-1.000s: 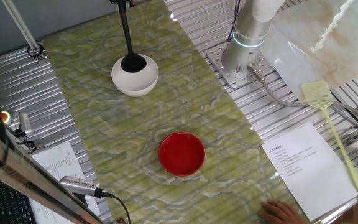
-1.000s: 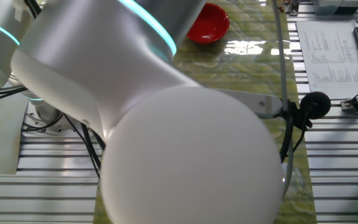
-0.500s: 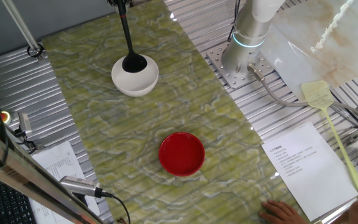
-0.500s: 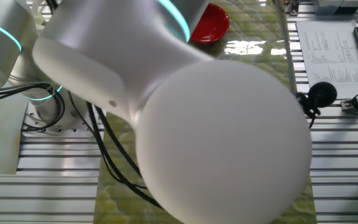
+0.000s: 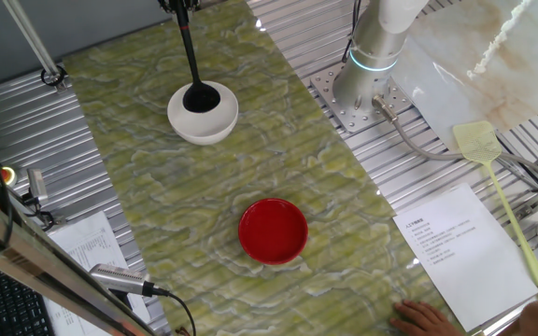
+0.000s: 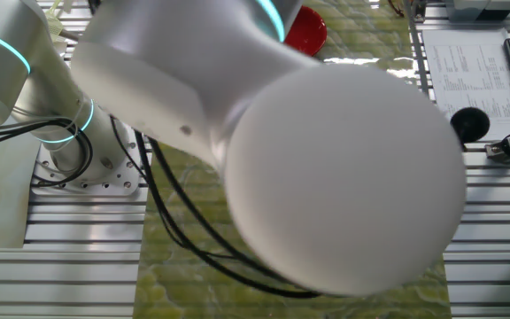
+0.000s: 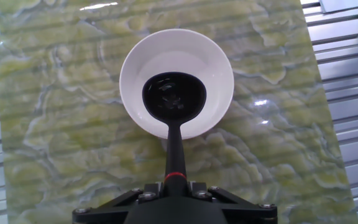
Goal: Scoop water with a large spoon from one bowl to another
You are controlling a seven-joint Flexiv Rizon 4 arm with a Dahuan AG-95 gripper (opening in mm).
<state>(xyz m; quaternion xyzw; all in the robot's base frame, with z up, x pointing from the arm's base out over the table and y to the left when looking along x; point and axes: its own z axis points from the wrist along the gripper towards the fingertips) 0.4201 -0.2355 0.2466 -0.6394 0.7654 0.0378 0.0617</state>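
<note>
the black ladle (image 7: 173, 99) hangs with its round scoop inside the white bowl (image 7: 219, 68), the scoop sitting over the bowl's centre and slightly toward 6 o'clock in the hand view; a faint sheen shows in the scoop, though whether it carries water cannot be told. its thin straight handle, marked with a red band near the top, runs from the scoop toward 6 o'clock into the claw (image 7: 174, 186), which is clamped on the handle's end. in one fixed view the ladle (image 5: 194, 73) stands nearly upright over the white bowl (image 5: 220, 124), its handle rising toward 12 o'clock and out of the frame. the red bowl (image 5: 273, 230) sits well apart from the white one, toward 5 o'clock from it on the green marbled counter (image 5: 138, 177). further out at 3 o'clock lie a printed sheet (image 5: 456, 247) and a yellow fly swatter (image 5: 502, 201); the robot base (image 5: 372, 65) stands at about 1 o'clock. a human hand (image 5: 423, 319) rests at the lower edge. in the other fixed view the white arm (image 6: 326, 168) fills most of the frame, with only a sliver of the red bowl (image 6: 308, 31) showing at 12 o'clock.
</note>
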